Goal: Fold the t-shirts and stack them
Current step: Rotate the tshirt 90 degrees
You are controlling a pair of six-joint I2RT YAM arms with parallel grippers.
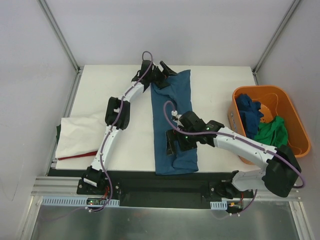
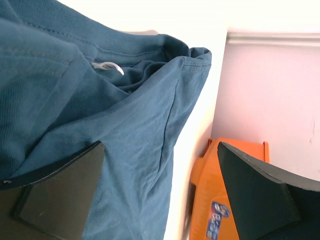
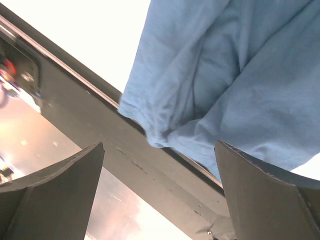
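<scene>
care at both ends matters: the dark blue t-shirt [image 1: 172, 102] lies in a long strip across the table [image 1: 220, 95] from far edge to near, left gripper [image 1: 159, 75] spread at its collar, right gripper [image 1: 172, 142] spread above its near hem, so each should pinch all layers squarely.

My bench [image 1: 215, 95] has a white top, with a black strip [image 1: 165, 187] along its near edge and an aluminium rail [image 1: 55, 189] just in front of that. An orange plastic basket [image 1: 233, 112] sits at the bench's right edge; my left wrist view shows a small blue-and-white sticker [image 2: 218, 220] on its wall. Slanted metal posts [image 1: 59, 34] rise from the far corners against pale walls [image 1: 175, 30].
</scene>
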